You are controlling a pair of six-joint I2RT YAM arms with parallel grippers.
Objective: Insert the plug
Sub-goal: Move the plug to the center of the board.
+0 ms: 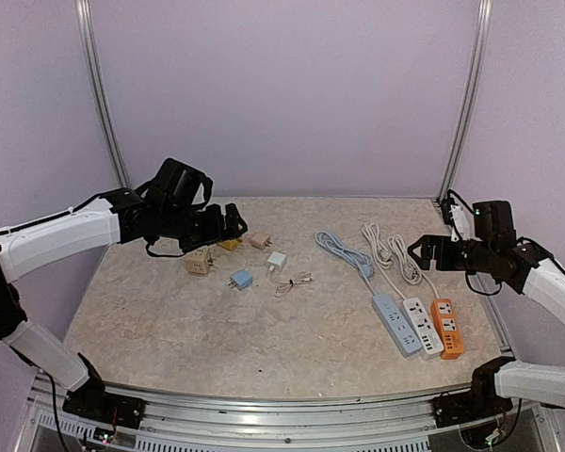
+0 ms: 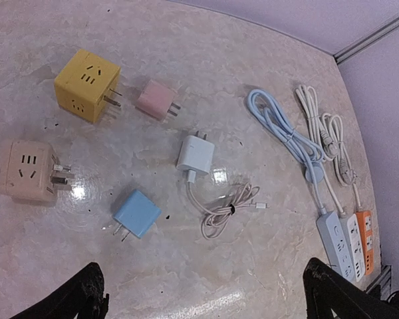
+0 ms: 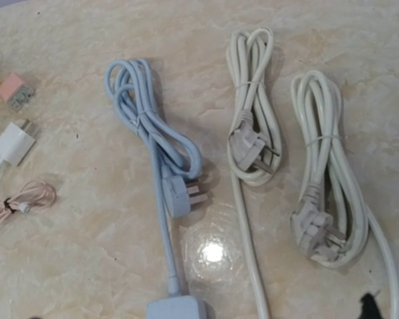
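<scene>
Blue cord beside two white cords

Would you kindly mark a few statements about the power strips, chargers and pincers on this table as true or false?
1. The blue power strip, white power strip and orange power strip lie side by side. True.
2. The orange power strip lies in the middle. False: the white power strip does; the orange one is outermost, on the right arm's side.
3. The white charger has a coiled cable attached. True.
4. The left pincer grips the yellow cube adapter. False: it is open and empty, and the adapter sits on the table.
</scene>
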